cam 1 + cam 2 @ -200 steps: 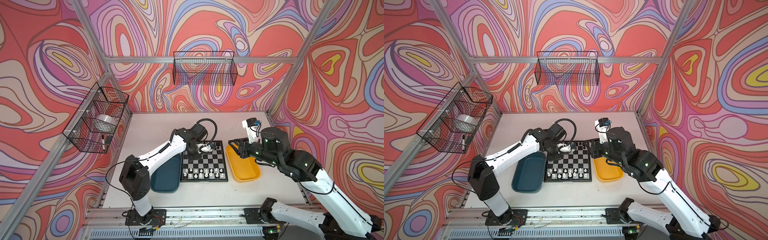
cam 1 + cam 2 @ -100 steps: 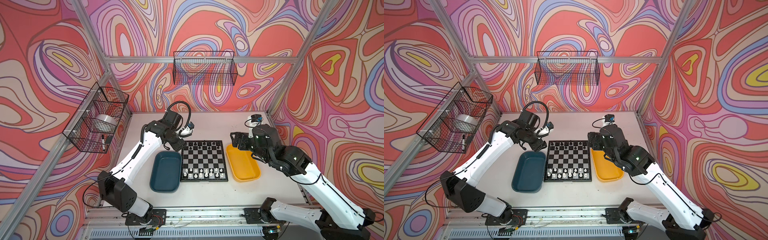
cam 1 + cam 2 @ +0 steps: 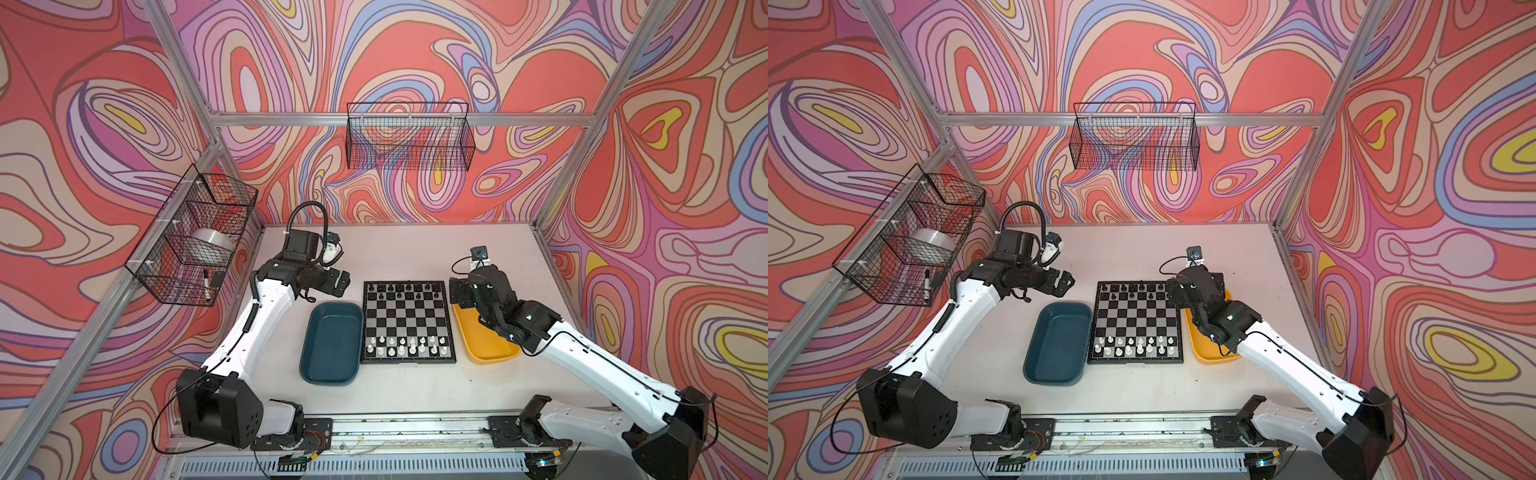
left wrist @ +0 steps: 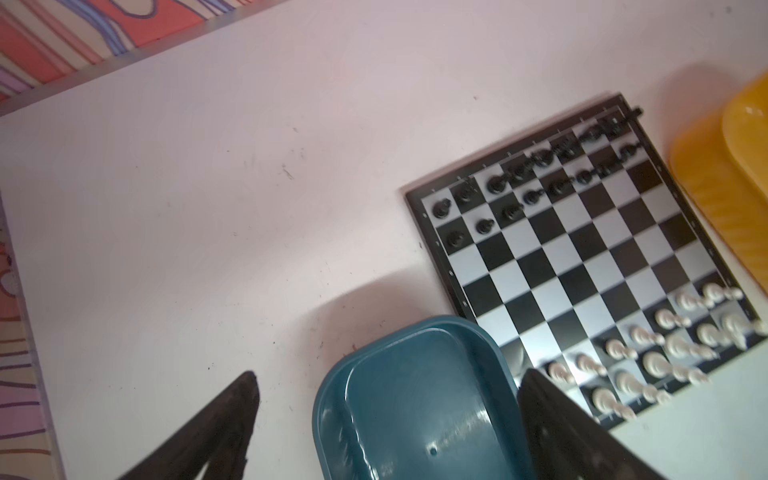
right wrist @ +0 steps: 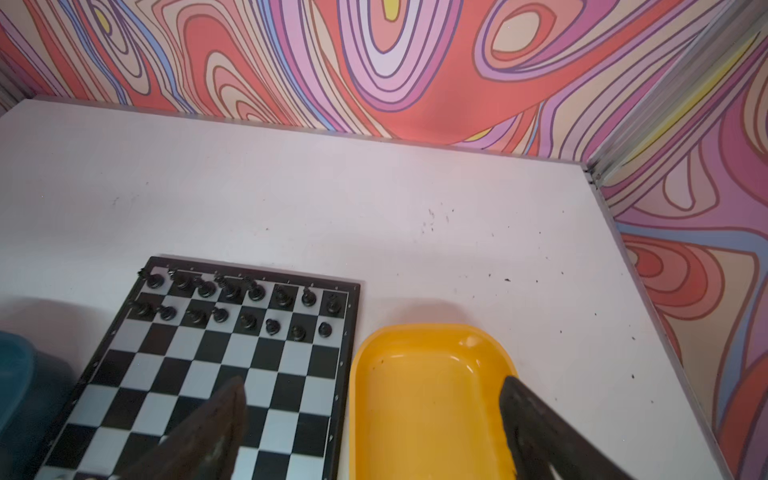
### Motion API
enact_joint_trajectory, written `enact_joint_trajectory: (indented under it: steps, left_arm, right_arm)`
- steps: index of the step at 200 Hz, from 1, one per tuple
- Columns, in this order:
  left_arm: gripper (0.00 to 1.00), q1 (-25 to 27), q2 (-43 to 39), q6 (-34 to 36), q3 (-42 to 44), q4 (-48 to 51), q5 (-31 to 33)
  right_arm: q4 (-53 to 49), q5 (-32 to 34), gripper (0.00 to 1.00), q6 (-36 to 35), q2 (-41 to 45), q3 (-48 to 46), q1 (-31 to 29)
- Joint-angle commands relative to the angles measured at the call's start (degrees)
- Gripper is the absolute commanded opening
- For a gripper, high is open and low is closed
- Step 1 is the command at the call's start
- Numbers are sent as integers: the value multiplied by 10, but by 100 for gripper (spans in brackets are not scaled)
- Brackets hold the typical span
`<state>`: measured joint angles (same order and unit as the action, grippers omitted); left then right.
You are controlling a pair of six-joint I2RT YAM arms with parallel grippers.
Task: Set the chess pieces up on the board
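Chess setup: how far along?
Done: black pieces fill the far two rows of the board, white pieces the near two. Teal tray and yellow tray look empty. In hand: nothing; left gripper and right gripper open. Left: seemingly nothing.

Black-framed board [image 3: 406, 322] flat on table, black pieces [image 3: 402, 291] far rows, white pieces [image 3: 409, 345] near rows

Bright even lt; wrist views blurry

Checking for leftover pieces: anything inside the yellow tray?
The yellow tray shows bare floor, nothing on it. The right arm covers part of it in both top views; unseen there.
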<state>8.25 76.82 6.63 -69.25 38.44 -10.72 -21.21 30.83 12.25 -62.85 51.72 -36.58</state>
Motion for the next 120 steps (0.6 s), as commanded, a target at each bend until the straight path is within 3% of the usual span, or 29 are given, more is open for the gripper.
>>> enact_joint_trajectory:
  steps: [1,47,87,120]
  left_arm:
    - [100,-35,-30,-83,46,-123,-6]
    - [100,-84,-55,-124,173,-293,25]
    - [100,-109,-63,-132,265,-423,56]
    - [100,-116,-74,-99,344,-536,104]
  right_arm:
    - [209,7,98,-59,48,-76,68]
    - [362,-42,99,-57,41,-220,243]
    - [584,-42,98,-73,-27,-323,270]
    - [722,-31,98,-120,-136,-335,272]
